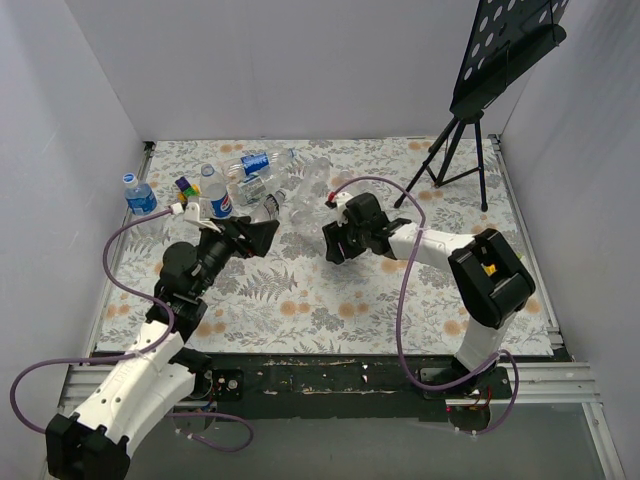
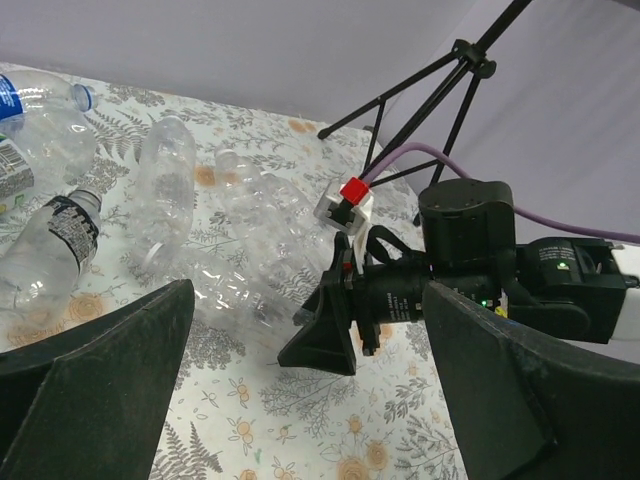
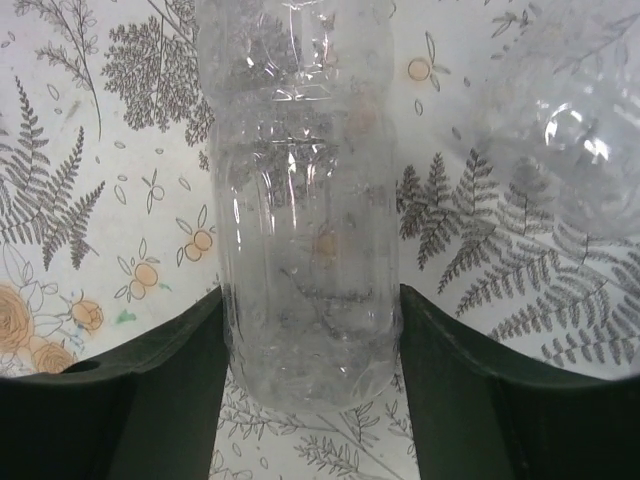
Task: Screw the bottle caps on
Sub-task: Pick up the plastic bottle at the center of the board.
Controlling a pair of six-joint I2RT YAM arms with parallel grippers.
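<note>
We find the right gripper (image 3: 310, 300) closed against both sides of a clear bottle (image 3: 310, 200) lying on the table (image 1: 330, 300). The left gripper (image 1: 250, 235) stands wide and empty. Several bottles (image 1: 270, 180) lie beyond, and we see no loose caps. We judge the task barely begun.

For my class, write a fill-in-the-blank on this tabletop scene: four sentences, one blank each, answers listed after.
The right gripper has a clear bottle ____ its fingers.
The left gripper stands ____, holding nothing.
The tripod stand at the far right is ____.
The upright bottle at the far left has a ____ cap.
Missing words: between, open, black, blue.
</note>
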